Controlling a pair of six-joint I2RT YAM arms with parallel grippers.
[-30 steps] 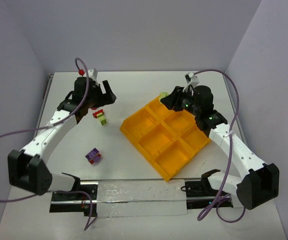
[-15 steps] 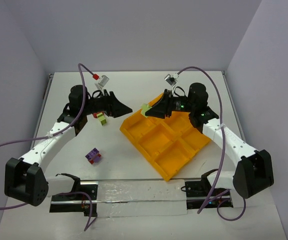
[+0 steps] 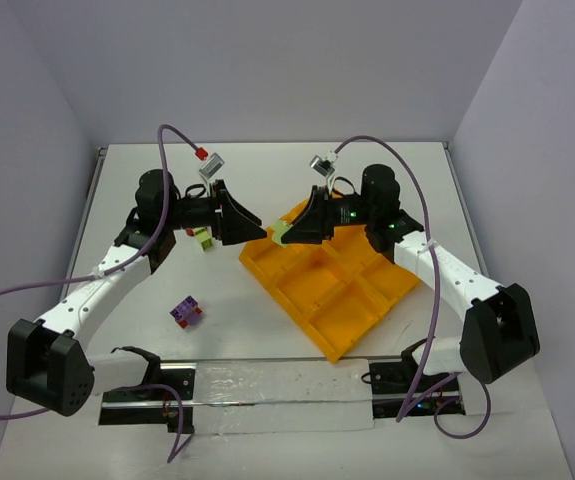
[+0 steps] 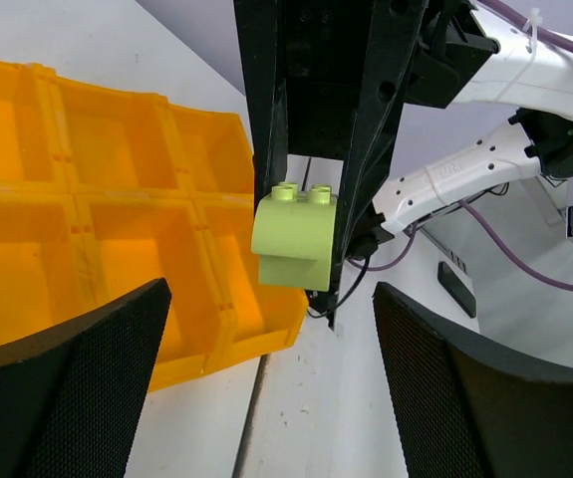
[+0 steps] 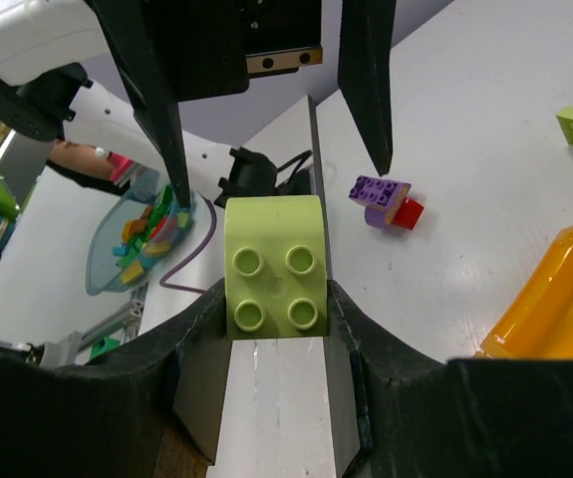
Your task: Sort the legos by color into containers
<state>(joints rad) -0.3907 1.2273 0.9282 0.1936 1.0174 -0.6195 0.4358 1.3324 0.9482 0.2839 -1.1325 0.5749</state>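
1. Near the middle of the top view, the right gripper pinches a yellow-green brick by two opposite flat sides. The brick hangs in the air over the upper-left corner of the orange tray.
2. The left gripper faces it from the left with jaws spread wide. It is close to the brick but holds nothing.
3. We judge the brick light, hard and smooth. A firm squeeze should not hurt it, but a loose one could let it slide out.
4. The flat side walls look like the best place to hold it. The studs and the curved face offer poor purchase.
5. A purple-and-red clump lies on the counter at lower left. The red and green pieces sit just beside the left arm.
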